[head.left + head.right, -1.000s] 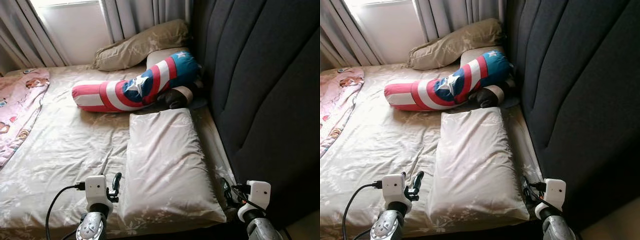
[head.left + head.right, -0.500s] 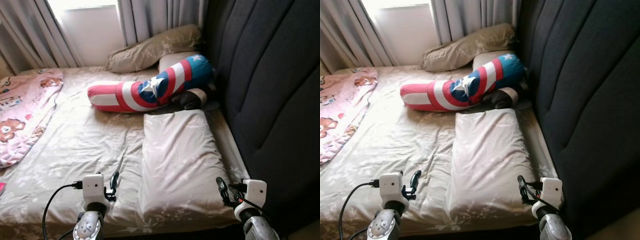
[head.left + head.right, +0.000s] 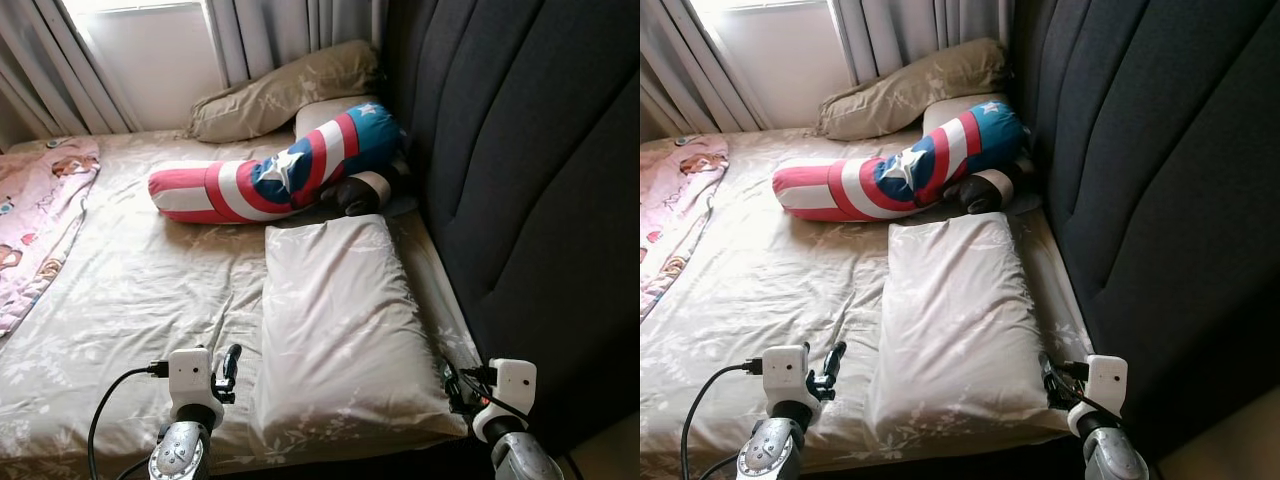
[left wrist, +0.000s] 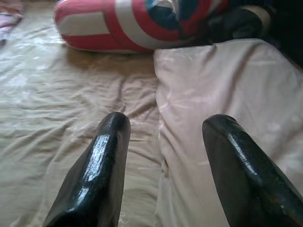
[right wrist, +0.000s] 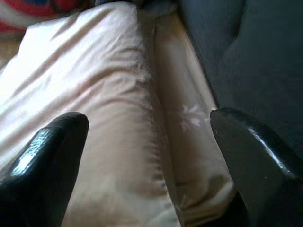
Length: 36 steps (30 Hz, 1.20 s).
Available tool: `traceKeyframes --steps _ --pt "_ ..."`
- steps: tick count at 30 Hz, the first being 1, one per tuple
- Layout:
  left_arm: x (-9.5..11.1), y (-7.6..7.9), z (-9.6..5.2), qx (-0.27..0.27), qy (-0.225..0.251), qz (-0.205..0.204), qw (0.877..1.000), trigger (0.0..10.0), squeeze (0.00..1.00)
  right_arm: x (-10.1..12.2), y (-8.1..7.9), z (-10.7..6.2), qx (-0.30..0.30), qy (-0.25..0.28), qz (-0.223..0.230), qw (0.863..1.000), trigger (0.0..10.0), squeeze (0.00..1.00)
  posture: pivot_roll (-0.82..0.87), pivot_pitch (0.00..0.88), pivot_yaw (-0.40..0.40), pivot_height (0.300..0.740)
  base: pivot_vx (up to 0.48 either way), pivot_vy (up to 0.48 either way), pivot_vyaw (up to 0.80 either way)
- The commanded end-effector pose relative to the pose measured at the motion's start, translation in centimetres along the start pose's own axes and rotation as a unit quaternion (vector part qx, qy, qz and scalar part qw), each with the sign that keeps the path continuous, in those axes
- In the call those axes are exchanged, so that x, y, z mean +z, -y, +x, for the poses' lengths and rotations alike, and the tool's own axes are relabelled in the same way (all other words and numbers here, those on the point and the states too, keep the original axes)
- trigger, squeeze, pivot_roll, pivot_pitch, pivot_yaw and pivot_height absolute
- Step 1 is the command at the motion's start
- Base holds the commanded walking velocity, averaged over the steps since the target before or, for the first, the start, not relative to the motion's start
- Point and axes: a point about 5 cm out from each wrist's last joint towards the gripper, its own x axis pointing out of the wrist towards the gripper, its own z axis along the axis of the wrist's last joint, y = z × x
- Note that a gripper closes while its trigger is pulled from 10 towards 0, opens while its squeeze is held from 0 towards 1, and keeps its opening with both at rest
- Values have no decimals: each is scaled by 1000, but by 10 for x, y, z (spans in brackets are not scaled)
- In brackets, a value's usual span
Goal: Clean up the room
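Hovering at the near edge of the bed [image 3: 120,300], the left pincer [image 4: 163,142] and right pincer [image 5: 149,127] are both spreading their fingers, released, on either side of the pale pillow [image 3: 340,320] (lying flat beside the headboard [image 3: 520,170]). Beyond it, a striped star bolster [image 3: 270,180] is lying across the sheet, a tan pillow [image 3: 285,90] behind.
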Motion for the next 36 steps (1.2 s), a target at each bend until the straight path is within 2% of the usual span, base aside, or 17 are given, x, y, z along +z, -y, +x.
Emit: traceKeyframes --steps 1,3,14,20,36 --pt "0 -3 -1 4 -3 2 1000 10000 0 1 -7 3 12 3 7 1000 10000 0 -66 0 67 740 277 0 800" --pt "0 -3 -1 4 -3 2 1000 10000 0 1 -7 3 12 1 9 1000 10000 0 -67 0 68 740 281 0 800" --pt "2 -2 0 0 -2 1 1000 10000 0 -2 -8 3 17 -10 18 1000 10000 0 -68 0 67 740 302 0 0" --pt "1 0 1 -18 -9 -2 1000 10000 0 -2 -7 3 6 -8 22 1000 10000 0 -63 0 66 740 0 0 0" --pt "4 1 3 -23 -9 -7 1000 10000 0 -1 -6 6 0 -8 25 1000 10000 0 -64 0 65 740 0 46 0"
